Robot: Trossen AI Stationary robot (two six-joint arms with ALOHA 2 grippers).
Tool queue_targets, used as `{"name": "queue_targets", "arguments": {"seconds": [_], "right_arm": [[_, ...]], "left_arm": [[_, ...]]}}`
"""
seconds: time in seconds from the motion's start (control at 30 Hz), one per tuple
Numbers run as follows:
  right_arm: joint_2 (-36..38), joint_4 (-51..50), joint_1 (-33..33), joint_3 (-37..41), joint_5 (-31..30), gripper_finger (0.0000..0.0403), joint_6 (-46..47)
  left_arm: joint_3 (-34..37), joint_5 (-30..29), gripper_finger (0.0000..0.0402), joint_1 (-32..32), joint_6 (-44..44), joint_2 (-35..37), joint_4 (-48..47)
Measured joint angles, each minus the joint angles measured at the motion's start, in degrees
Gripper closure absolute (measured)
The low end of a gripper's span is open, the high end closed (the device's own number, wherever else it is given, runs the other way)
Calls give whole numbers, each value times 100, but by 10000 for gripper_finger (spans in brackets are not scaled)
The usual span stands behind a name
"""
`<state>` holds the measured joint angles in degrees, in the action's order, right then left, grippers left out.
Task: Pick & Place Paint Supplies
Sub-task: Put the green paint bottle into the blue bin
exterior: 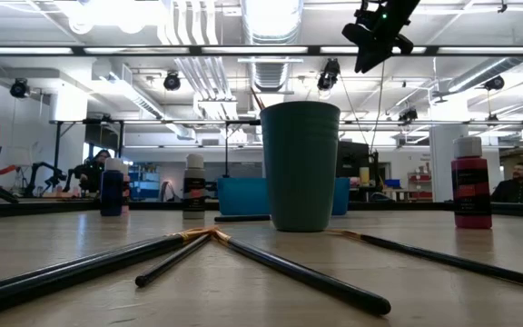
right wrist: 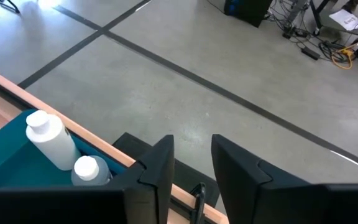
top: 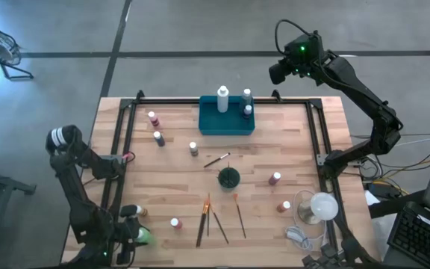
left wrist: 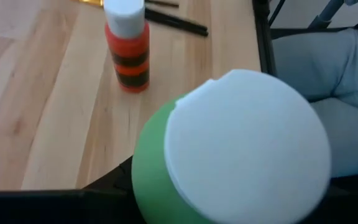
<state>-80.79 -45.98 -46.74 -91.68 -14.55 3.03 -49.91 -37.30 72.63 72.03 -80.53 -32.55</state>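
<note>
Green bottle [left wrist: 229, 155]: inside left gripper [top: 136, 233], grip unclear.
Right gripper [right wrist: 191, 165]: raised beyond teal tray [top: 209, 123], fingers narrowly apart, empty.

The table [top: 275, 142] is pale jointed wood (matt, smooth), the green bottle [left wrist: 151, 174] glossy plastic.

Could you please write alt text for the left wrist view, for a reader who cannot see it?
A green round bottle with a white flat cap fills the foreground, seen from above at the edge of the light wooden table. Behind it stands an orange bottle with dark bands and a white cap, near thin dark paintbrush handles.
</note>
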Motion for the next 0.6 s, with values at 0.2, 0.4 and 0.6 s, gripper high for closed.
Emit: {"name": "queue_targets", "arguments": {"seconds": [0.2,0.4,0.6], "right_arm": [[0,-4,0,0,3,316,0],[0,-4,0,0,7,316,-24],[0,-6,0,0,411,296,-18]], "left_arm": [[-604,-31,206,-146,5,339,-1057],[-1760,-187,206,-441,-17,603,-3219],[-2472,-622,207,-1440,-316,824,-4619]]}}
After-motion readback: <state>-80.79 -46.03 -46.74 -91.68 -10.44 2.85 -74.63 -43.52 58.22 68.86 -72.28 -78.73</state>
